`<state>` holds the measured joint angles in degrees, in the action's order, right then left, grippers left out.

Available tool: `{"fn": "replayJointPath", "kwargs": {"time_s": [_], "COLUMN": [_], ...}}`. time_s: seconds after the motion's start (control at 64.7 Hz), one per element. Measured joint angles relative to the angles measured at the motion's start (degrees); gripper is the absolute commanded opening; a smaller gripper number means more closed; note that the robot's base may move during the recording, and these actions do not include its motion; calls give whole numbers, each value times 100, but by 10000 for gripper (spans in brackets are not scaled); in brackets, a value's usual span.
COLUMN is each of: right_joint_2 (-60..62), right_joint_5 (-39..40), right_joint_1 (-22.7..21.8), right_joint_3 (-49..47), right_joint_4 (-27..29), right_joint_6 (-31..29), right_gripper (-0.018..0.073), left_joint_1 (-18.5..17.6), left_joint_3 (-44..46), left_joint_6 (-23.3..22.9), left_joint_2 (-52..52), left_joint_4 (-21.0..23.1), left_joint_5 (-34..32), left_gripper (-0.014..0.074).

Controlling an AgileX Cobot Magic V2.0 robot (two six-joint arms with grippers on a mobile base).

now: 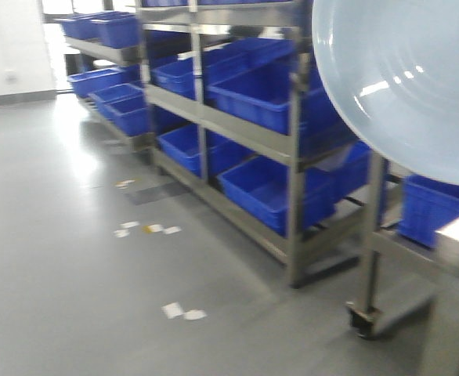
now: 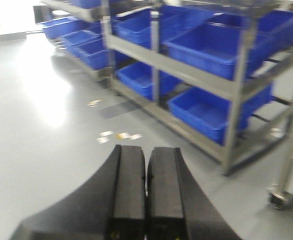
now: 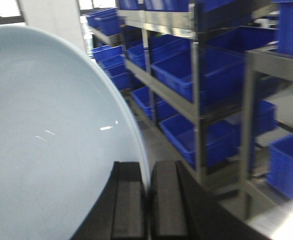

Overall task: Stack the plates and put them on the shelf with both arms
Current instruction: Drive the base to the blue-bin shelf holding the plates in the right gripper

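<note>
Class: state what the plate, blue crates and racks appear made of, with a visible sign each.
Plate: likely glazed ceramic or melamine; glossy pale-blue surface with sharp highlights. Crates: moulded plastic, uniform matte blue. Racks: probably brushed steel, dull grey sheen.

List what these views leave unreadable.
Front view: the plate is cut by the top and right edges; its holder is out of frame.
Right wrist view: the right claw pinches the rim, but the plate's near face hides whether a second is stacked behind.
Left wrist view: left claw shut on nothing; no other plate shows.
Front view, floor scraps: too blurred to identify.
</note>
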<state>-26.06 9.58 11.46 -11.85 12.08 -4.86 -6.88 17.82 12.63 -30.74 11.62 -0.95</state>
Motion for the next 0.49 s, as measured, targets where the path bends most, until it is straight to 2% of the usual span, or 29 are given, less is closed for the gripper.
{"fn": "replayJointPath", "kwargs": {"time_s": [0.494], "right_joint_2": [0], "right_joint_5": [0], "right_joint_1": [0], "right_joint_3": [0], "right_joint_4": [0], "right_joint_6": [0], "right_gripper": [56], "left_joint_1": [0], "left_joint_3": [0], "left_joint_6": [0], "left_joint_2": [0], "left_joint_4": [0], "left_joint_5": [0], "left_gripper": [82]}}
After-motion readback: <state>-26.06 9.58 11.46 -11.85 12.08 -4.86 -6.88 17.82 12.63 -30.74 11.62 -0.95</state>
